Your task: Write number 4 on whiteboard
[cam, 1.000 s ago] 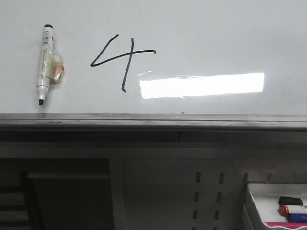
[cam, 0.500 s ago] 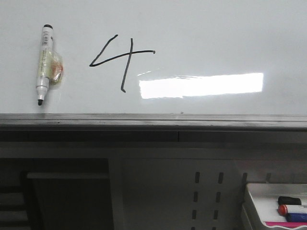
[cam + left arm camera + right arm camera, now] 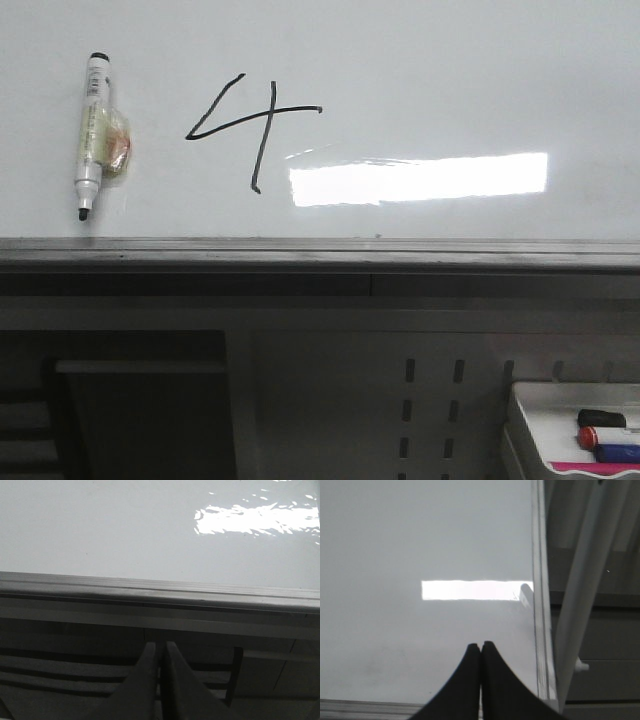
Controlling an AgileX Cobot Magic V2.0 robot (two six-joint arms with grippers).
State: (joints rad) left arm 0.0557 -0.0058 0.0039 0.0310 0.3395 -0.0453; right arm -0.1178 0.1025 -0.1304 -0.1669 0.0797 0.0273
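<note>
A thin black number 4 (image 3: pixel 252 125) stands drawn on the glossy whiteboard (image 3: pixel 450 70), left of a bright glare patch. A white marker (image 3: pixel 92 130) with a black tip pointing down sticks to the board at the left of the 4. Neither gripper shows in the front view. My left gripper (image 3: pixel 159 646) is shut and empty, below the board's grey ledge (image 3: pixel 160 592). My right gripper (image 3: pixel 481 645) is shut and empty, in front of bare board (image 3: pixel 420 540) near its right frame.
A white tray (image 3: pixel 530 420) at the lower right holds several markers, one with a red cap (image 3: pixel 592 437). Dark shelving and a perforated panel (image 3: pixel 430 400) lie below the ledge. A white pole (image 3: pixel 590 580) runs beside the board's right frame.
The front view has shifted very slightly; the 4 and the marker stay where they were on the board.
</note>
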